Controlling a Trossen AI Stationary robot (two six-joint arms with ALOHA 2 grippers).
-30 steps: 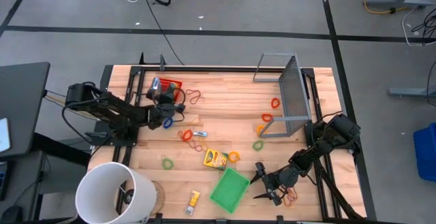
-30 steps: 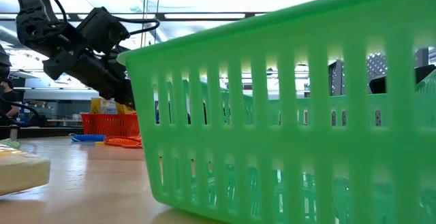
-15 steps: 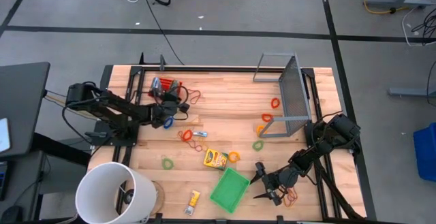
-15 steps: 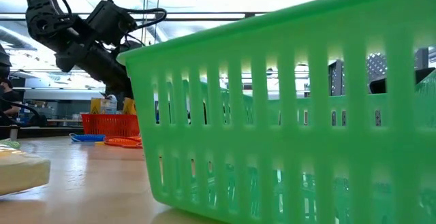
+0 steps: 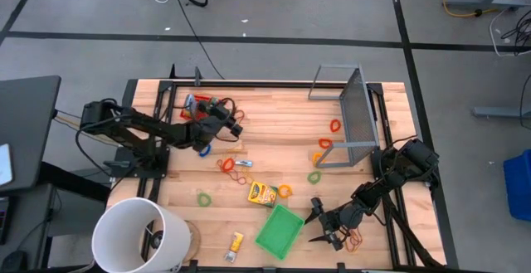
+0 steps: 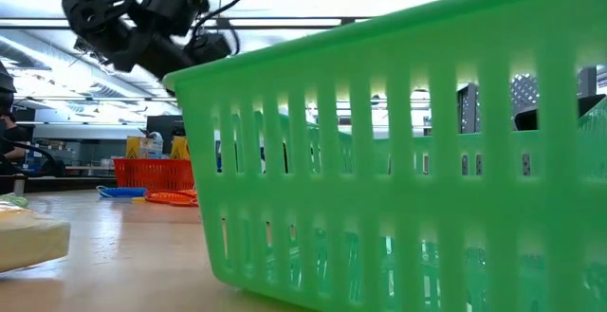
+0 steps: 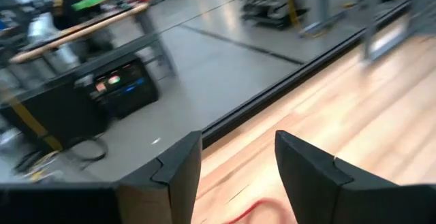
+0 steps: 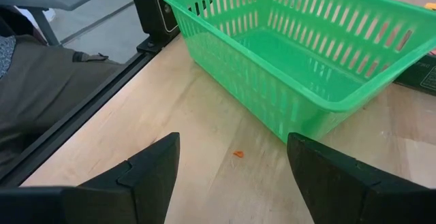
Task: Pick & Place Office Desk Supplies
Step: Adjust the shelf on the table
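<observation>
A: The left pincer (image 5: 236,129) hangs above the far left part of the bench (image 5: 274,119), fingers (image 7: 178,173) parted with nothing between them; a red rubber band (image 5: 226,164) and its neighbours lie loose below and nearer the middle; what worries you?

B: If it comes down off-centre, I judge those thin loops will slide or flick away; they lie flat on the wood, so a finger may scrape the bench instead; the yellow-orange packet (image 5: 262,193) beside the green basket (image 5: 279,231) looks easier.

A: And the right pincer (image 5: 317,223)?

B: It waits wide open and empty at the near right, just beside the basket; a careless sweep could shove the basket.

A: What can't you make out?

B: The low view is mostly basket wall; the red tray (image 6: 152,172) at the far left is half covered by the left arm from above, so its contents stay unclear; a red curve in the left wrist view is cut off.
</observation>
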